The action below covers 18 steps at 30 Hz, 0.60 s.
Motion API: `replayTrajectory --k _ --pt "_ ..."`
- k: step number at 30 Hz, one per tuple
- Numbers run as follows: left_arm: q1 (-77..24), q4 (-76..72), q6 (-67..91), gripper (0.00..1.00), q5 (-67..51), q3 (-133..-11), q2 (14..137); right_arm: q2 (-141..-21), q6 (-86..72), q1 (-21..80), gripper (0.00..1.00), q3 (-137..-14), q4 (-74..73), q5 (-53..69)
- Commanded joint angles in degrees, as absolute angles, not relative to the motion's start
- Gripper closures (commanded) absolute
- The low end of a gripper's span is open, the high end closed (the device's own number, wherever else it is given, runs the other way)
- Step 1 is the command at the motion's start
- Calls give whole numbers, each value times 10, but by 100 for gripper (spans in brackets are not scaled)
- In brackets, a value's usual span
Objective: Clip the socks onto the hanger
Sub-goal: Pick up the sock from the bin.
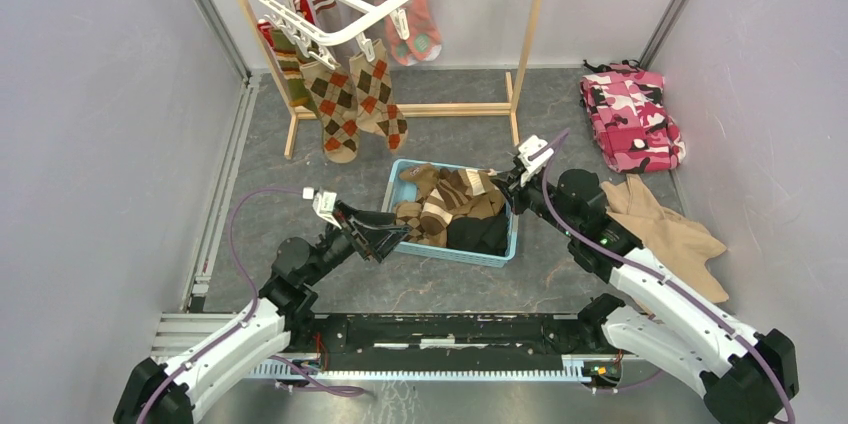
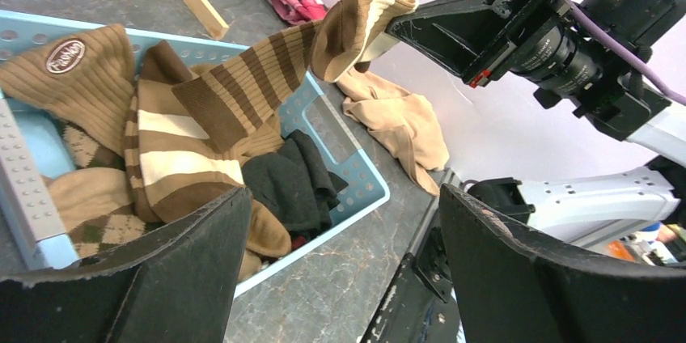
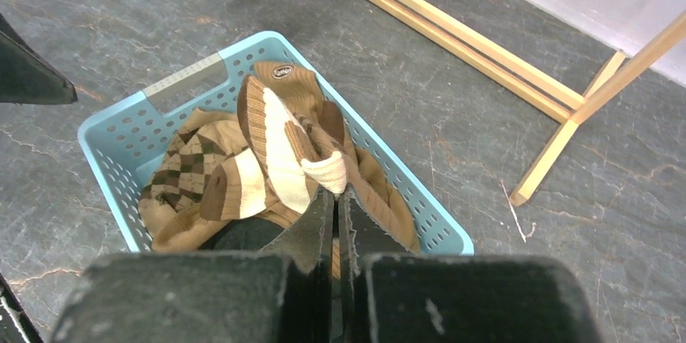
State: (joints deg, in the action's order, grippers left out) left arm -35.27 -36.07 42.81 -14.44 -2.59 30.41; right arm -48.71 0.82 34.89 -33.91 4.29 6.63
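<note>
One striped sock (image 2: 243, 92): pinched at its foot end by the right gripper (image 3: 338, 197), whose jaws are pressed together on it — the cuff end hangs over the blue basket (image 1: 455, 256)
Left gripper (image 1: 400, 232): spread wide, nothing held, just beside the basket
Hanger (image 1: 330, 4): well apart at the far side, argyle socks (image 1: 345, 104) already clipped on
Risk: the thin foot-end pinch may be lost on lifting — tangled neighbours could be dragged out with it

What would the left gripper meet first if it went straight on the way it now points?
The left gripper would probably meet the striped sock held up by the right gripper; depth is unclear.
</note>
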Motion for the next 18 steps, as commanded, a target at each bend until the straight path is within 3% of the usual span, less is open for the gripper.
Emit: replayTrajectory --k 1,11,18 --pt "-355 -434 462 9 -166 -29 327 -481 13 352 99 -378 74 87" --pt "-354 -446 486 10 -148 -30 359 -546 43 352 97 -345 70 179" --pt "-355 -474 663 12 -68 -36 465 -498 53 352 97 -319 99 196"
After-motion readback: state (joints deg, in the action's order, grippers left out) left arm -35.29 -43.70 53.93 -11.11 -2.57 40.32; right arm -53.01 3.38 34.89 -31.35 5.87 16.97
